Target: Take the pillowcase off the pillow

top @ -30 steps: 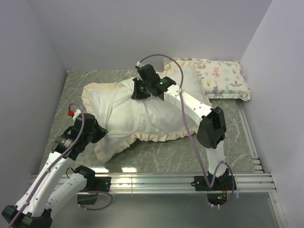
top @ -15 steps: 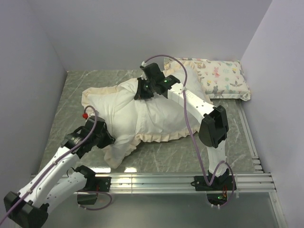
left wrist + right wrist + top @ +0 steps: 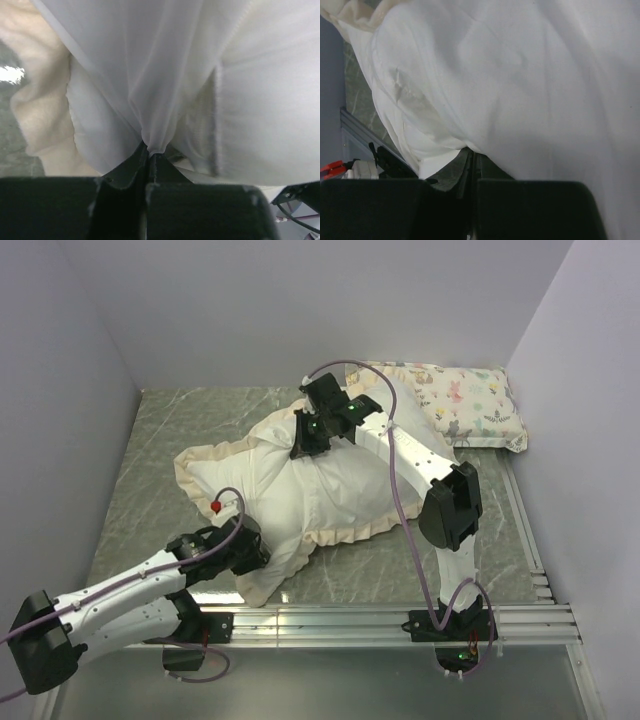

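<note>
Left gripper (image 3: 150, 150): the jaws were pressed together on a thin gathered fold of white cloth, which rose from the pinch in taut pleats. This cloth was taken to be the pale side of the pillowcase (image 3: 150, 60). Its cream frill (image 3: 37, 107) hung just left of the pinch, and a stitched seam ran just to the right of it.

Right gripper (image 3: 472, 155): the jaws were likewise closed, nipping a fold of smooth white cloth that filled nearly the whole wrist view. By eye it could not be separated with certainty from the pillow under it. It was recorded as pillowcase (image 3: 510, 75).

From the overhead camera, the left gripper (image 3: 250, 545) sat low at the near-left corner of the bundle. The right gripper (image 3: 305, 440) bore on the bundle's far upper part. The pillowcase (image 3: 300, 490) lay between them, pale side up, slanting across the marbled table (image 3: 160, 440). The frill (image 3: 345, 532) showed along its near and left edges. No dark plush was visible.

The pillow (image 3: 402, 405) filled the cover. Its plain white far-right end lay against a small print pillow (image 3: 470, 405) in the far right corner.
</note>
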Motion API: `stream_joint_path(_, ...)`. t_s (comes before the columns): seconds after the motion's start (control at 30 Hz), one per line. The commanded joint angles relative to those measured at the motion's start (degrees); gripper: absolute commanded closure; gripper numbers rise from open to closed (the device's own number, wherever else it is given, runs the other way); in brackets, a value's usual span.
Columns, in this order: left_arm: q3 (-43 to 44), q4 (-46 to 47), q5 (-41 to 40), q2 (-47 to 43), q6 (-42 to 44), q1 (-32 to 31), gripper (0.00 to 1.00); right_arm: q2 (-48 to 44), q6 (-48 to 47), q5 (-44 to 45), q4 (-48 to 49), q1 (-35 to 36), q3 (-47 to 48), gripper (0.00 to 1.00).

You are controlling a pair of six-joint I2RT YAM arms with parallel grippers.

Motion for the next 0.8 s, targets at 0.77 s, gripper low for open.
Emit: stream_joint_path(0.77, -1.5, -4.1, -0.6, 18.4, -18.9, -30.5, 0.99, -0.5, -1.1, 13.6, 15.0, -10.2, 3.5, 1.00)
